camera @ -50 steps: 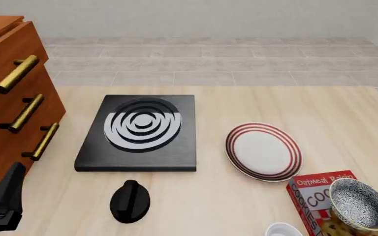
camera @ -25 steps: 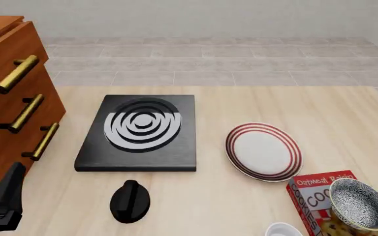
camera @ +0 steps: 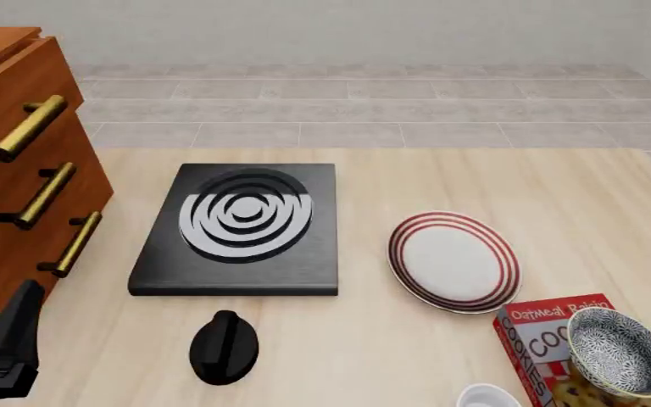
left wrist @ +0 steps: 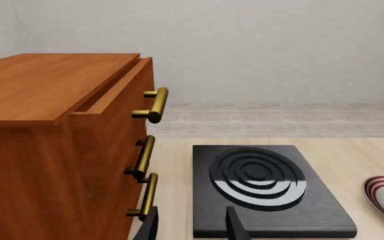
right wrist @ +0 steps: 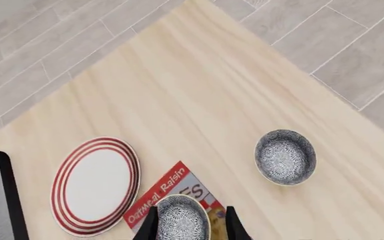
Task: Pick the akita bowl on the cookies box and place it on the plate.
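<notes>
The akita bowl, speckled black and white, sits upright on the red cookies box at the table's front right. The red-ringed white plate lies empty just behind and left of the box. High above the bowl hangs my right gripper, open, its fingers framing the bowl in the right wrist view; it is out of the front view. My left gripper is open and empty at the front left, next to the cabinet.
A wooden drawer cabinet stands at the left. The black stove is mid-table with a black knob in front. A white bowl lies left of the box. A second speckled bowl sits on the table.
</notes>
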Tool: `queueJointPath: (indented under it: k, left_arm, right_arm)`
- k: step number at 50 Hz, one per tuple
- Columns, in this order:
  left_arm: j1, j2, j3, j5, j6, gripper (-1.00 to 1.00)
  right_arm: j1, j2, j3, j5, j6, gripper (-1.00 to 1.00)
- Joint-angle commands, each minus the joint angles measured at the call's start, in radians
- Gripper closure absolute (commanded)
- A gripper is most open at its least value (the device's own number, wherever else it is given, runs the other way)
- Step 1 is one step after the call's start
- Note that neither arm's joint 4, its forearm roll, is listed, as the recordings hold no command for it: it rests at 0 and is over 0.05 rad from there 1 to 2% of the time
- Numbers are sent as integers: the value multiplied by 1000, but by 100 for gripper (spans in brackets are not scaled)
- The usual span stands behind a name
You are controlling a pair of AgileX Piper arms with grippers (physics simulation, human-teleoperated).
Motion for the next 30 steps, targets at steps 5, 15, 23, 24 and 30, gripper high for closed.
queueJointPath:
  k: [5,15,23,24,30]
  left_arm:
    - [0,0,0,0,0,-100]
    - [0,0,0,0,0,-100]
    - [0,0,0,0,0,-100]
    - [0,0,0,0,0,-100]
    - [0,0,0,0,0,-100]
  right_arm:
    - [-18,-11,58,-20,12,-100]
    - [-12,-5,114,-54,23,-100]
    - [-11,0,123,-63,22,-100]
    - [-11,-1,128,-65,23,-100]
    - [-9,-4,154,-78,35,-100]
